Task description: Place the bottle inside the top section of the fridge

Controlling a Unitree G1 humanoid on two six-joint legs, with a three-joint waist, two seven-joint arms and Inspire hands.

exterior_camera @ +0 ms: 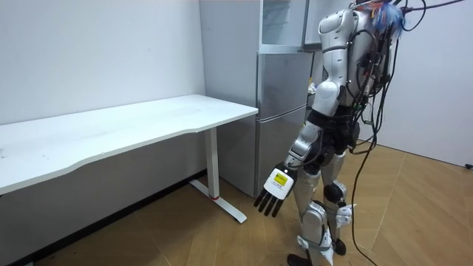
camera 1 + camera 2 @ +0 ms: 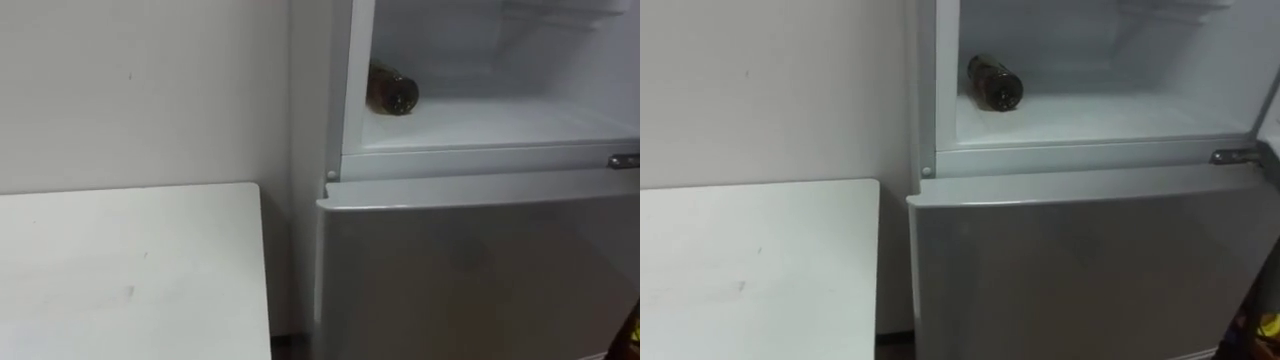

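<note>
Bottle point(image 2: 995, 83) lies on its side at the left back corner of the upper fridge point(image 2: 1110, 118) floor, so I judge placing done. My left hand point(image 1: 272, 198) hangs released, empty. Probably only door-closing is left.

Silver-grey humanoid, black at the joints.
Dark cables are bundled along the back; a white-and-yellow tag is fixed on the black-fingered left robot hand point(image 1: 274, 193).
</note>
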